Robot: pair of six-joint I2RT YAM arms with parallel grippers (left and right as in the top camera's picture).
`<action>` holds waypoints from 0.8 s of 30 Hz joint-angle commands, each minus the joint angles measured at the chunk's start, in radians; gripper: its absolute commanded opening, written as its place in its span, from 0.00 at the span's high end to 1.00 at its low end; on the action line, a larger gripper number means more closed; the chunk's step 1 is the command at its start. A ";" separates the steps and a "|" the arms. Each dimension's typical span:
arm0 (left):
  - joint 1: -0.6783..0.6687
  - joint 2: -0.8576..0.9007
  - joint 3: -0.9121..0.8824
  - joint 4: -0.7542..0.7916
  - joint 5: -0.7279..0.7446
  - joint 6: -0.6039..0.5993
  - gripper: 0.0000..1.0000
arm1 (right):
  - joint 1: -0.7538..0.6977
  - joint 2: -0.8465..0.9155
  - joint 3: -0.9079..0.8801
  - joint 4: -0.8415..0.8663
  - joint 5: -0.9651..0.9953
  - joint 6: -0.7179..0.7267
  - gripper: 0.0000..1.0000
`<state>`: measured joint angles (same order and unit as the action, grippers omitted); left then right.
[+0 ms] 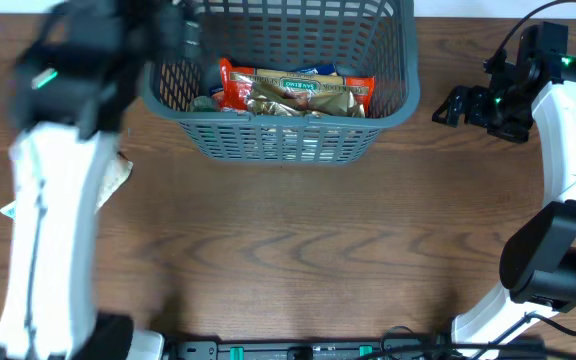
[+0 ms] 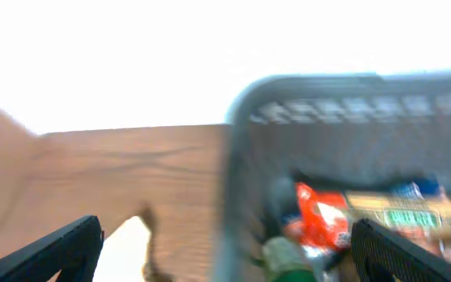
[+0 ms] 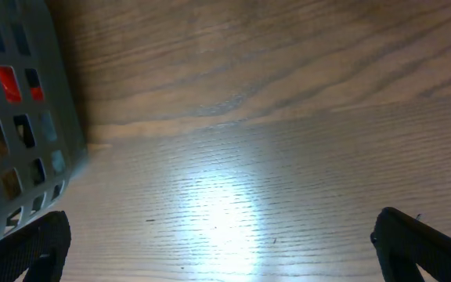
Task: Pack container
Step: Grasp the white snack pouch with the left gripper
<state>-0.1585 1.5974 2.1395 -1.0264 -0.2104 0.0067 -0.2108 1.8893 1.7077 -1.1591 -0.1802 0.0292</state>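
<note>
1. Nearest me, the wooden table (image 1: 288,250) lies between the 2 arm bases, and the overhead view cuts off both bases at its bottom edge.
2. A pale crumpled thing (image 1: 120,175) lies on the wood at left. It is mostly hidden under the left arm (image 1: 53,200), and I cannot tell what it is.
3. The right gripper (image 3: 224,219) hangs just right of the container (image 1: 278,140), apart from it. Its jaws are spread wide and empty, with only glare on the wood between them.
4. The left gripper (image 2: 225,227) is a smear overhead, near the container's far left corner. Its wrist view shows the fingers (image 2: 53,251) wide apart and holding nothing, with the container's left rim between them.
5. Farthest off, the container stands at the table's far edge, with its back cut off by the frame. Inside lies a red and gold snack packet (image 1: 293,95). A blue packet (image 1: 318,72) behind it is half covered, and a greenish item (image 2: 284,254) is too blurred to name.
</note>
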 commanded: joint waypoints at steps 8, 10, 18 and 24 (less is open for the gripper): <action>0.386 0.122 -0.002 -0.303 0.106 -0.402 0.02 | 0.010 -0.023 -0.002 0.000 -0.004 -0.046 0.01; 0.426 0.186 -0.002 -0.331 0.125 -0.401 0.01 | 0.009 -0.023 -0.003 0.000 -0.004 -0.046 0.01; 0.507 0.444 -0.002 -0.349 0.124 -0.404 0.02 | 0.008 -0.023 -0.003 0.000 -0.003 -0.055 0.01; 0.533 0.600 -0.003 -0.340 0.125 -0.401 0.02 | 0.008 -0.023 -0.003 0.008 -0.003 -0.057 0.01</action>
<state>0.3641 2.1452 2.1365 -1.3636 -0.0906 -0.3878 -0.2108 1.8893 1.7077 -1.1568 -0.1802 -0.0120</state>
